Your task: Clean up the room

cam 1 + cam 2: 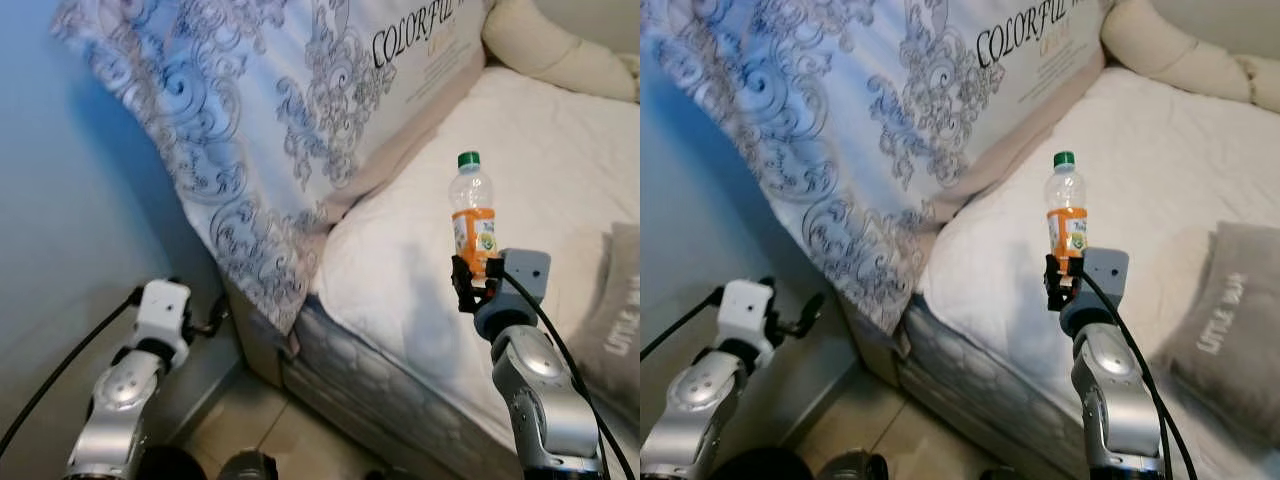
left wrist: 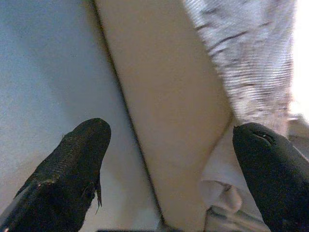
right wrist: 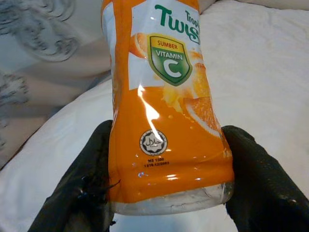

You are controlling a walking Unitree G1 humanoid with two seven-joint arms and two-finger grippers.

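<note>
A glossy clear-plastic juice bottle (image 1: pixel 472 213) with a shiny orange label is seen over matt white cloth bedding (image 1: pixel 560 190).

A patterned pillow (image 1: pixel 260 130) leans on the white mattress (image 1: pixel 560 190), perhaps upright.

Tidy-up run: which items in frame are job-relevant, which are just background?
Job-relevant:
- plastic bottle, orange label, green cap, upright, clamped near its base by the right gripper
- left gripper, open, low beside the bed

Background:
- patterned pillow
- white mattress
- grey cushion
- cream bolster
</note>
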